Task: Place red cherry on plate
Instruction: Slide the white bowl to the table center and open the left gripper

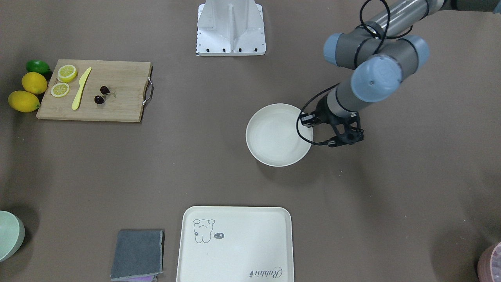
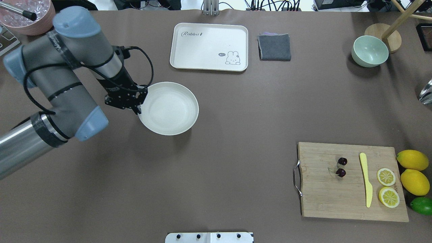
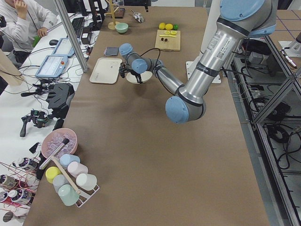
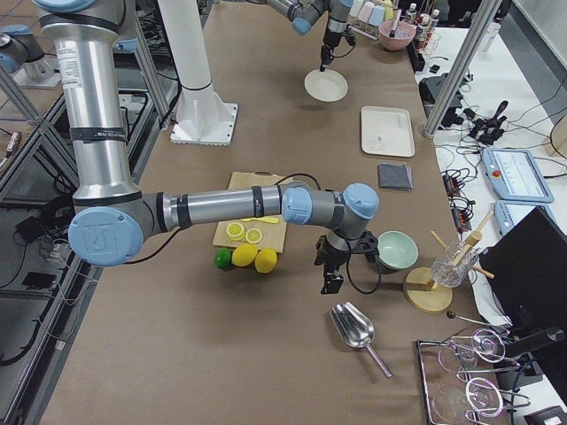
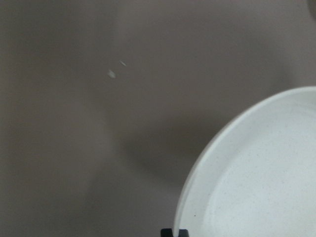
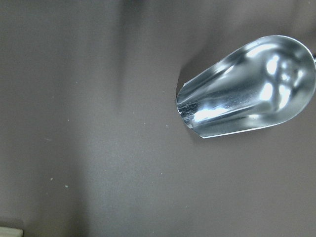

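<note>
Two arms logged. Left gripper (image 2: 137,103) sits at the left rim of the plate (image 2: 175,116), which is held above mid-surface; its jaws clamp the rim. Two red cherries lie on the wooden cutting board (image 2: 324,197), well apart from the plate, beside a yellow knife (image 2: 366,179). Right gripper (image 4: 330,282) hangs near a metal scoop (image 4: 354,328); jaws are open.

"Rabbit" and "hi~" on the cream tray (image 2: 209,44)
</note>
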